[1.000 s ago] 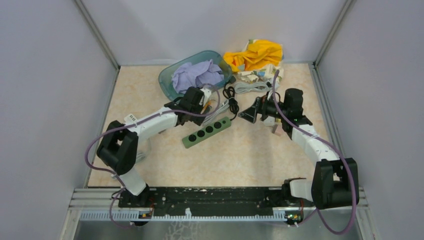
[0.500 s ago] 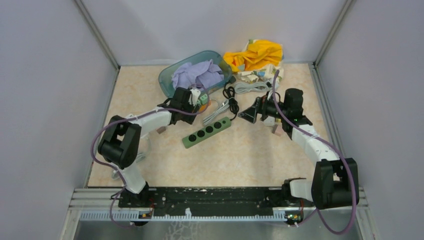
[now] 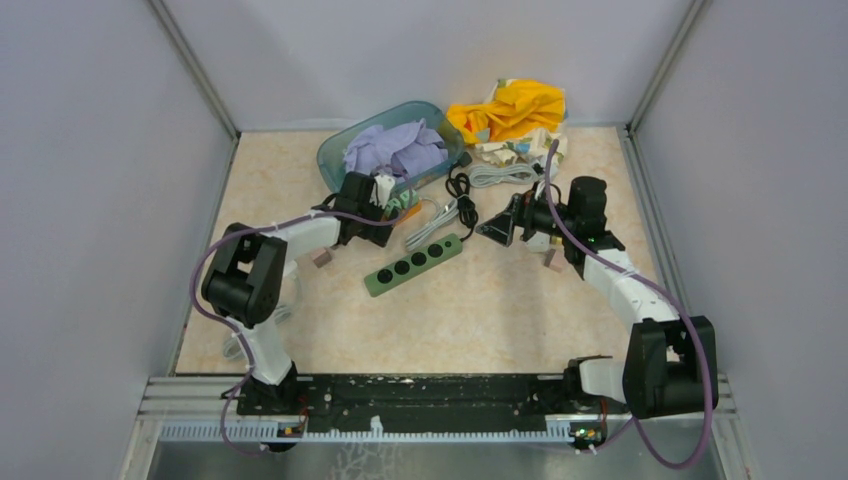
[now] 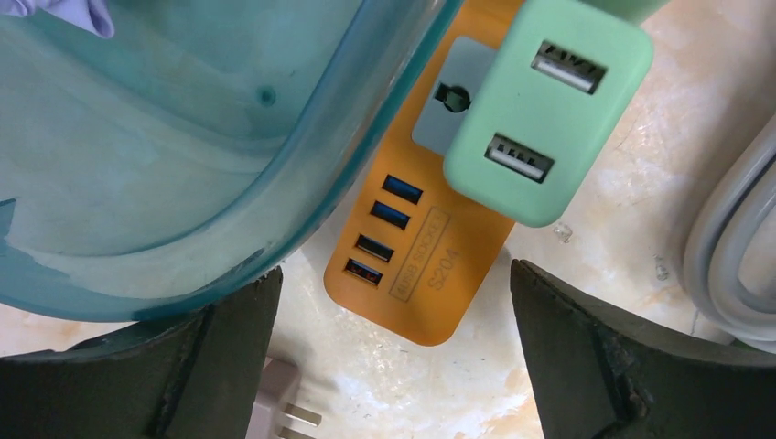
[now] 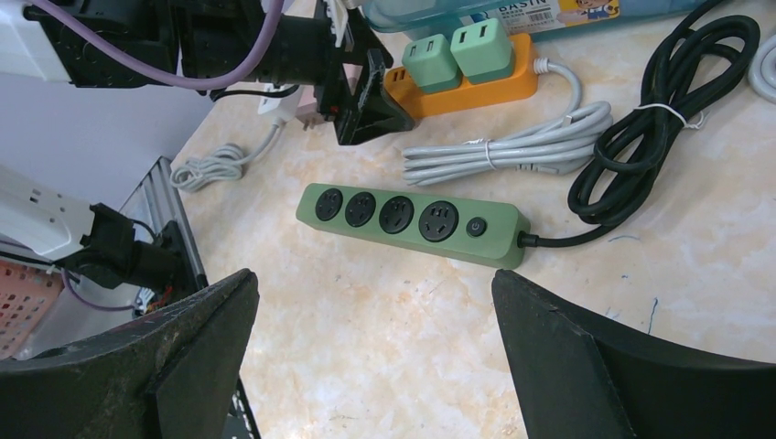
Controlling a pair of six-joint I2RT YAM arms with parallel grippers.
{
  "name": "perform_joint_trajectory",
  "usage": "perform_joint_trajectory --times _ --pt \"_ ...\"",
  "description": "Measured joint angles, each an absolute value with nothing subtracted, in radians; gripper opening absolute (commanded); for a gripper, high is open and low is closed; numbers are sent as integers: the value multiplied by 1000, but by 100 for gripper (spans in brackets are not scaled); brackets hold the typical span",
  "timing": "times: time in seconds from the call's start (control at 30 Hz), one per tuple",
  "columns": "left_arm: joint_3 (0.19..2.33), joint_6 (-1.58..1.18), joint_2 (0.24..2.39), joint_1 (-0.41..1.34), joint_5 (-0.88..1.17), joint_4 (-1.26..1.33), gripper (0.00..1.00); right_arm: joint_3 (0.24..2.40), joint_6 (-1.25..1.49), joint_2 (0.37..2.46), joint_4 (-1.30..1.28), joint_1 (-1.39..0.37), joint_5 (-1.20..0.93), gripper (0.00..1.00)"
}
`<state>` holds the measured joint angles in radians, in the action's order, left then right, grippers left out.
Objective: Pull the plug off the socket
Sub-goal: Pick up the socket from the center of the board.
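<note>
- The left tool (image 4: 393, 302) stands wide with nothing between its dark, rough-faced fingers (image 4: 595, 357); it hangs low over the orange strip (image 4: 421, 265).
- The right tool (image 5: 373, 279) is spread wide too, gripping nothing, above the bare tabletop (image 3: 500, 310).
- The plug (image 4: 279, 407), pale beige with metal prongs, lies loose on the tabletop just beside the left tool's finger, well apart from the green socket strip (image 5: 412, 219).
- All four outlets of that strip are unoccupied; it is a long matte bar with a round button at one end.
- A translucent teal bin (image 4: 183, 183) overlaps one edge of the orange strip and crowds the left tool's side.
- A mint-green adapter (image 4: 547, 110), boxy with rounded corners and two USB slots, sits plugged into the orange strip.
- A bundled grey cable (image 5: 512, 151) and a coiled black cord (image 5: 659, 119) lie between the strips and beside them.
- Crumpled purple cloth (image 3: 395, 150) fills the bin; yellow cloth (image 3: 515, 105) is heaped at the back.
</note>
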<state>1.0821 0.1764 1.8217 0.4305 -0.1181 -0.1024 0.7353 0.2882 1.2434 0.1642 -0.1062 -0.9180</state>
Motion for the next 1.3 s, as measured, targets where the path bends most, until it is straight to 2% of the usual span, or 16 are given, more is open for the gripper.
perform_joint_trajectory --times 0.43,0.6,0.77,0.83,0.9,1.07,1.13,1.3 --pt "1082 124 1831 371 4 -85 100 735 289 1243 165 -106 -921 99" --pt "1101 124 1860 365 40 -89 94 735 289 1243 169 -106 -922 99" --pt "1118 125 1874 364 61 -89 72 735 289 1243 171 -106 -922 99" --pt "1118 126 1874 364 71 -88 57 735 289 1243 171 -106 -922 99" --pt "1118 126 1874 364 78 -86 35 735 289 1243 171 -106 -922 99" --pt "1079 127 1847 371 103 -65 7 735 289 1243 171 -106 -922 99" --pt "1045 123 1823 377 105 -47 1 735 289 1243 171 -106 -922 99" --pt "942 106 1729 381 106 -22 1 735 289 1243 171 -106 -923 99"
